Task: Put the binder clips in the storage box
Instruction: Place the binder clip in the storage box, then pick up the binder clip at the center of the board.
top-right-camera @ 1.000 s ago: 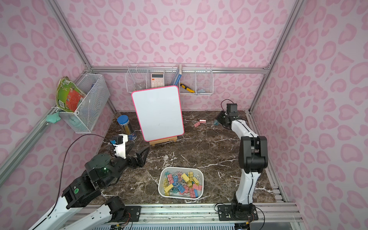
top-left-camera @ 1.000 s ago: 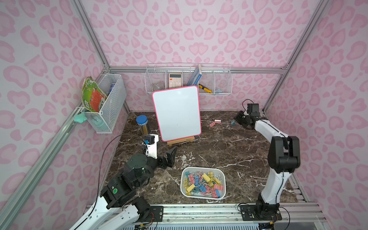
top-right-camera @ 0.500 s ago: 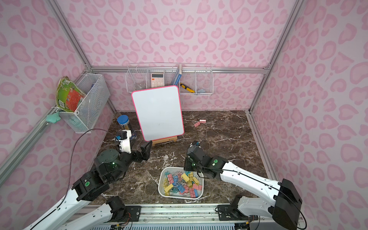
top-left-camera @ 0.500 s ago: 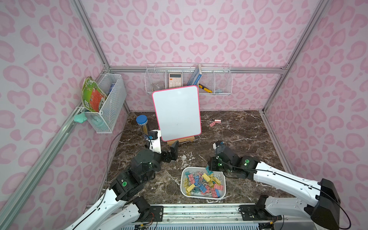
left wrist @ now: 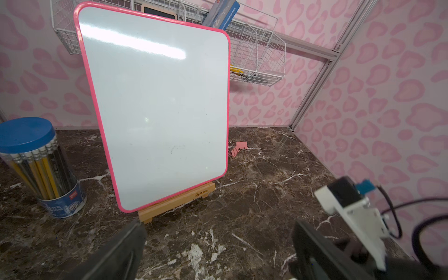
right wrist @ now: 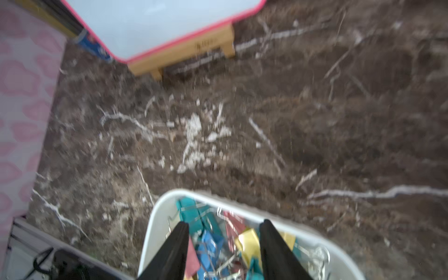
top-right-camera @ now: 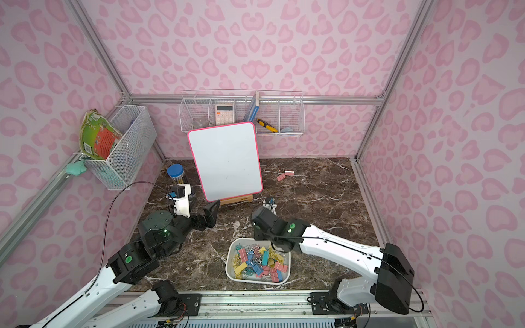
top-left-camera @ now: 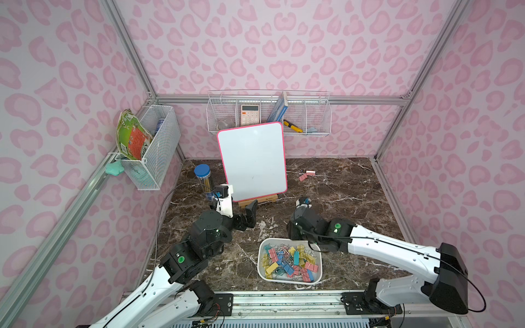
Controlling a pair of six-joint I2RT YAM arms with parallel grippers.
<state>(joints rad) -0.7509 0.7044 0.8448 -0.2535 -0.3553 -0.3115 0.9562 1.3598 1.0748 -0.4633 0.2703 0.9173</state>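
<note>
2 pink binder clips (top-left-camera: pixel 303 177) lie at 12 o'clock from the right gripper (right wrist: pixel 223 224), jaws apart over the storage box (top-left-camera: pixel 259 264); the left gripper (left wrist: pixel 218 228), spread wide, seems farther.

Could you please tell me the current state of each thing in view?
storage box, holds many binder clips
two pink clips, loose on the table
left hand, open, empty
right hand, open over the box
whiteboard, propped on its stand
pencil jar, lidded

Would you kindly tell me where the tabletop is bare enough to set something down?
Bare: right side, from the loose pink clips to the right wall. Crowded: back left around the whiteboard and pencil jar, and over the storage box.
</note>
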